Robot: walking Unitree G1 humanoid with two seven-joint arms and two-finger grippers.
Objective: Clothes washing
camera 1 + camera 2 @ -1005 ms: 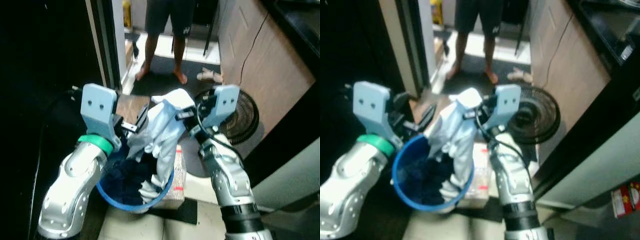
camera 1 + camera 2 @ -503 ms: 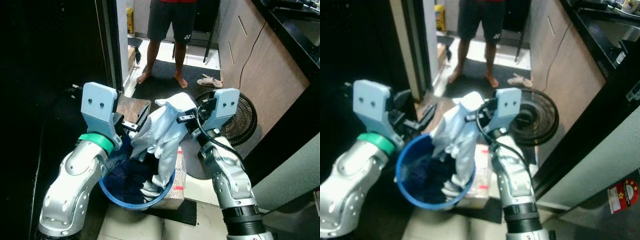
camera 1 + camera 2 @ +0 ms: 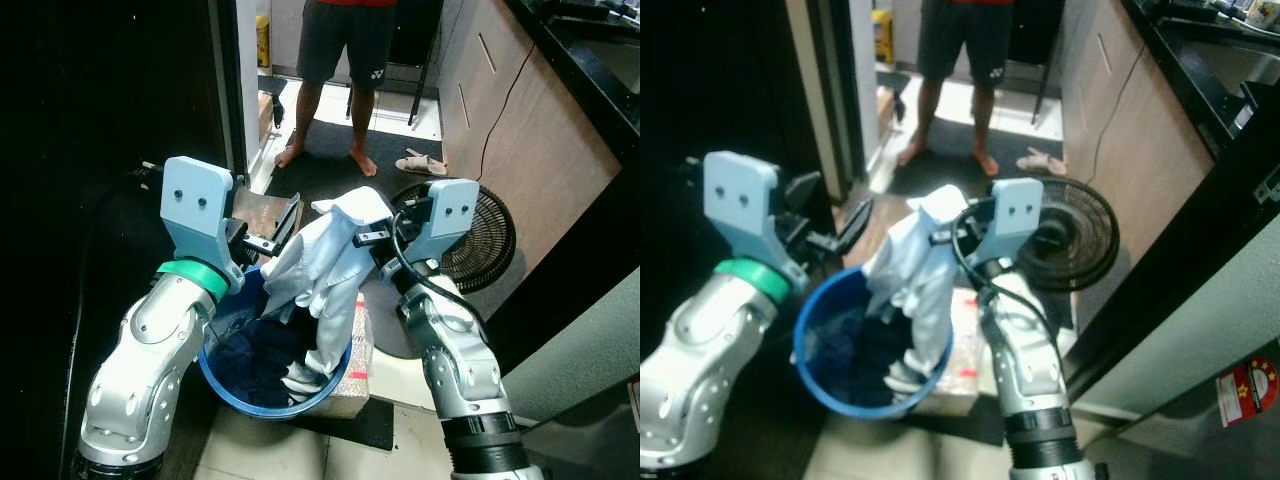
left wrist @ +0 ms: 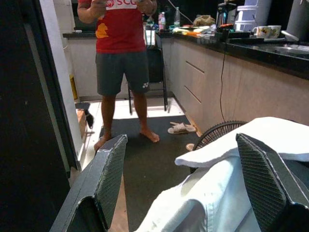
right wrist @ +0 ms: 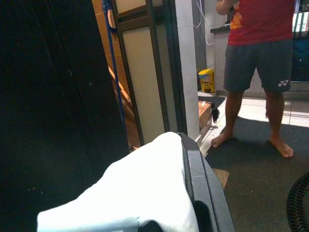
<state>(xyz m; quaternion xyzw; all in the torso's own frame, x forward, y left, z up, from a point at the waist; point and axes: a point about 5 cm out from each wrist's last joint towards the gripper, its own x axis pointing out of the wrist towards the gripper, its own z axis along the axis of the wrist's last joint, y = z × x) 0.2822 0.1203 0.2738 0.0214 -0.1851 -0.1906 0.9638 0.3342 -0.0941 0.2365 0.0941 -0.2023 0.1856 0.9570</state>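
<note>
Blue bucket (image 3: 225, 372) below both claws, holding dark clothes (image 3: 262, 358). White shirt (image 3: 325, 262) hangs into bucket, top pinched closed in right claw (image 3: 358, 238). Left claw (image 4: 183, 193) beside shirt, fingers spread apart, empty. Both arms raised, elbows bent. Person (image 4: 123, 63) beyond claws: red shirt, white lettering unreadable; small logo on shorts. Fan (image 3: 478, 240) right of right claw.

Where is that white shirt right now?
The white shirt hangs in the right gripper, lifted above the blue basket with its lower end trailing inside, between the robot's two arms and left of the floor fan.
</note>
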